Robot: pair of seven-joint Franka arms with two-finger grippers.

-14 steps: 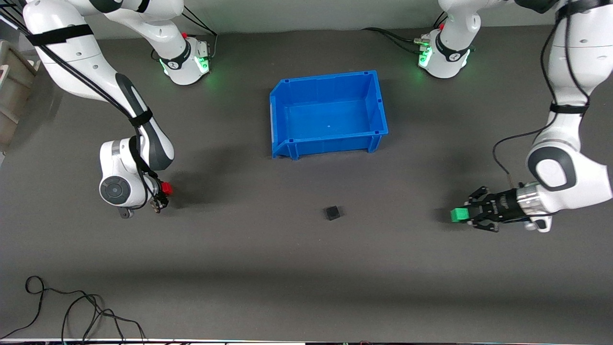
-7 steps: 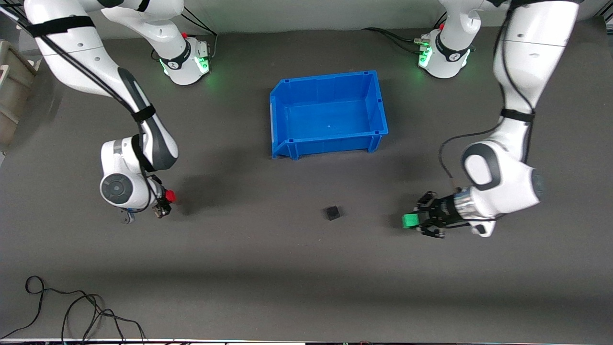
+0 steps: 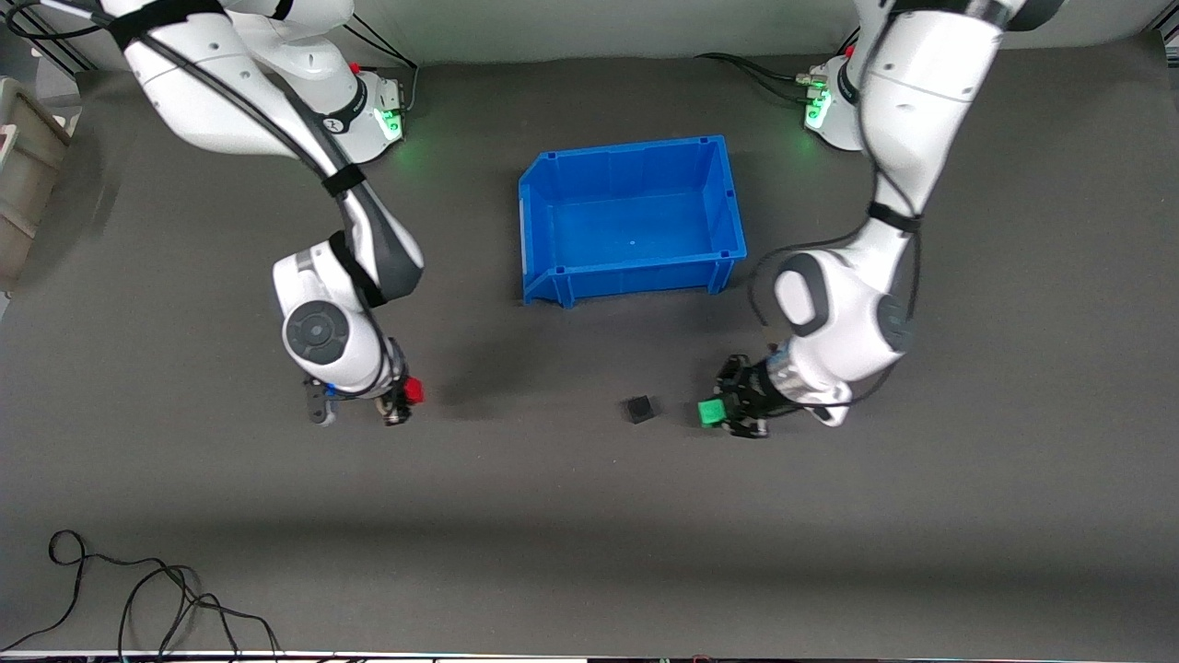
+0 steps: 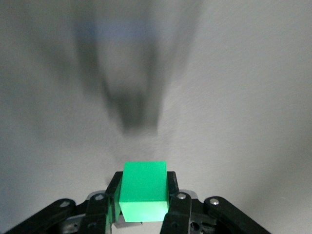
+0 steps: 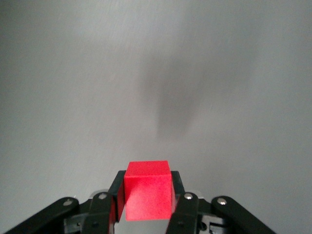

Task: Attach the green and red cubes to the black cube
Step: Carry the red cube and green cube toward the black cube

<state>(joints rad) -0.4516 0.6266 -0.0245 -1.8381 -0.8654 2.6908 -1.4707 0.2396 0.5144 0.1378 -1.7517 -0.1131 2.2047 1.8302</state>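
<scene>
The black cube (image 3: 638,408) sits on the dark table, nearer to the front camera than the blue bin. My left gripper (image 3: 717,412) is shut on the green cube (image 3: 709,412) and holds it low, close beside the black cube toward the left arm's end. In the left wrist view the green cube (image 4: 144,190) sits between the fingers. My right gripper (image 3: 405,396) is shut on the red cube (image 3: 414,390), over the table toward the right arm's end, well apart from the black cube. In the right wrist view the red cube (image 5: 147,190) is clamped between the fingers.
An empty blue bin (image 3: 537,236) stands mid-table, farther from the front camera than the black cube. A loose black cable (image 3: 138,599) lies near the table's front edge at the right arm's end. A beige container (image 3: 23,175) stands at that end's edge.
Both arms have swung inward toward the black cube. The left gripper with the green cube has come close beside it. The right gripper with the red cube has moved partway.
</scene>
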